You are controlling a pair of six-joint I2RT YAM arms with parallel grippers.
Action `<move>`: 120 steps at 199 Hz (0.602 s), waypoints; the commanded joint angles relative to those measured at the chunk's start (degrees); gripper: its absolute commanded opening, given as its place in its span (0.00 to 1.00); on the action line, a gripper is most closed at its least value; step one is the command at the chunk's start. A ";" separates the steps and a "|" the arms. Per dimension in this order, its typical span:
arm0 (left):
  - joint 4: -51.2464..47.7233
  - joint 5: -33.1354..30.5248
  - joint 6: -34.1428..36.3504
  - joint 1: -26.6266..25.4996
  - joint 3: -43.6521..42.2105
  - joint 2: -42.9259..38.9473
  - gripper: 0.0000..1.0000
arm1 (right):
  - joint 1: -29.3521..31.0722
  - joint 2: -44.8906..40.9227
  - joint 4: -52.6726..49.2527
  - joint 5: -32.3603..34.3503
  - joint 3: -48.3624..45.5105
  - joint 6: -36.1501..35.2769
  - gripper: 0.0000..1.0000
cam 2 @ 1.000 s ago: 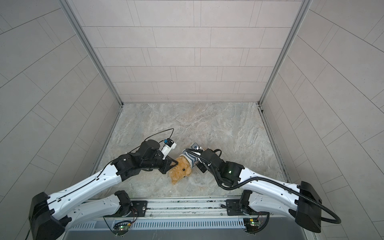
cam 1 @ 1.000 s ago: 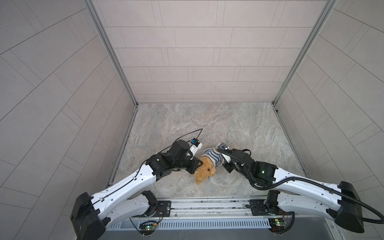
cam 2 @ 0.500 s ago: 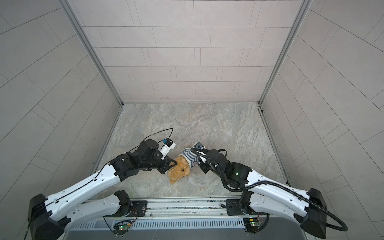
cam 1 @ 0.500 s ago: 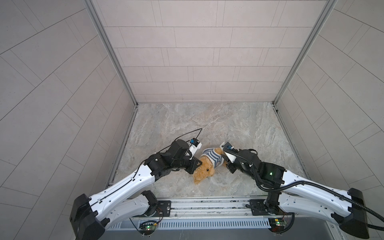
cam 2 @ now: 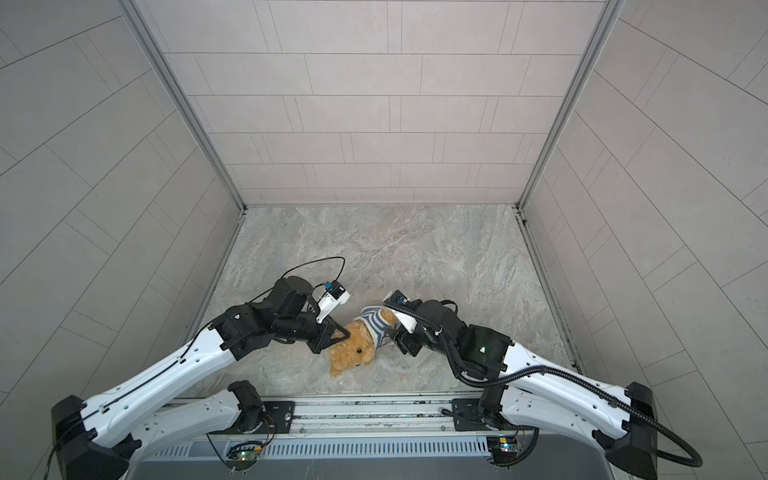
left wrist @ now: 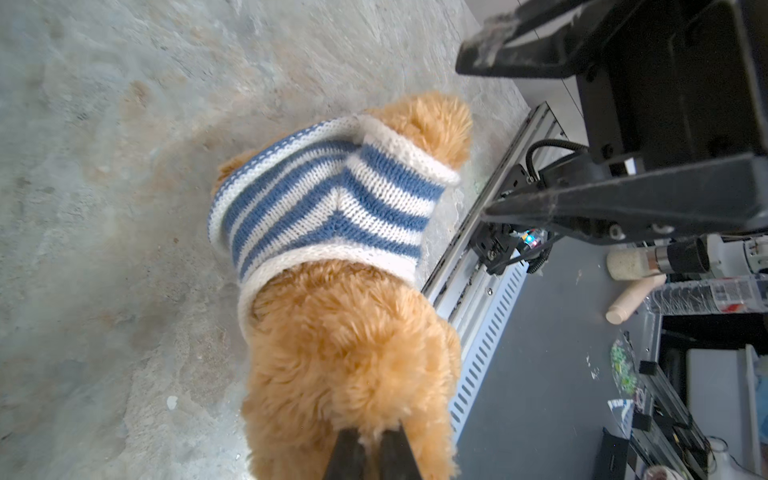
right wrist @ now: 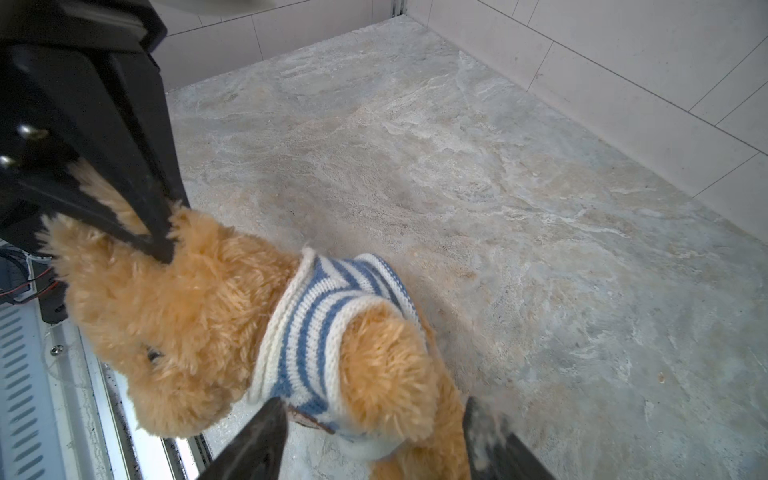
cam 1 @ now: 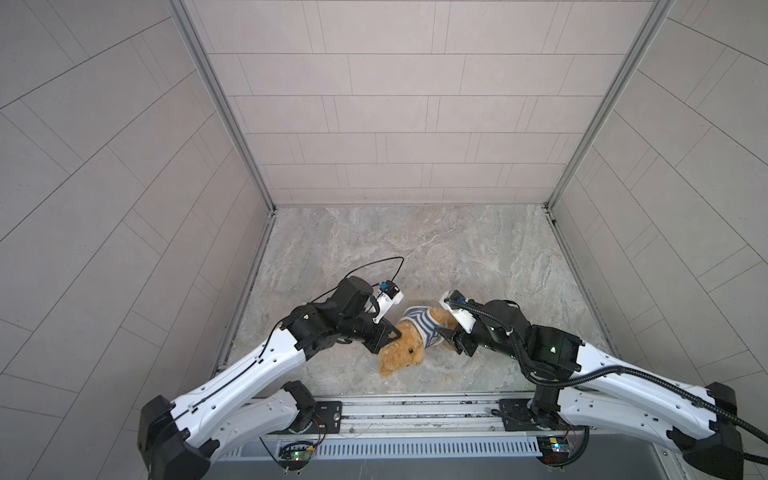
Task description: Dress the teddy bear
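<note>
The teddy bear lies on the marble floor near the front in both top views, its head toward the front rail. A blue-and-white striped shirt covers its torso. My left gripper is shut on the fur at the top of the bear's head, and its fingers show pinching there in the right wrist view. My right gripper stands open, its jaws either side of the bear's lower body and the shirt's hem, gripping nothing.
The metal rail runs along the floor's front edge, close to the bear's head. Tiled walls close in the left, right and back. The marble floor stretches behind the bear. Bottles lie beyond the rail.
My right gripper has opened, let go of the shirt at the bear's lower body, and drawn back slightly to the right. The left gripper keeps its hold on the head.
</note>
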 commanded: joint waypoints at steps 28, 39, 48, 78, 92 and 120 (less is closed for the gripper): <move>-3.22 4.51 4.21 0.35 4.06 -0.42 0.00 | 0.17 7.32 1.24 -4.03 3.59 -3.51 0.70; -2.55 5.42 3.79 0.78 4.17 -0.21 0.00 | 0.14 8.26 1.36 -4.24 3.72 -3.45 0.68; -1.97 6.18 3.44 1.30 4.02 -0.13 0.00 | 0.14 8.52 1.36 -4.36 3.78 -3.69 0.66; -1.32 6.92 3.49 2.56 4.24 0.36 0.00 | 0.05 8.58 1.27 -4.10 3.54 -3.69 0.52; -1.32 6.92 3.76 3.17 4.35 0.72 0.00 | 0.05 8.65 0.99 -4.09 3.61 -3.69 0.44; -1.23 5.83 3.94 4.58 4.35 1.12 0.00 | 0.05 8.99 -0.79 -2.74 4.69 -3.64 0.25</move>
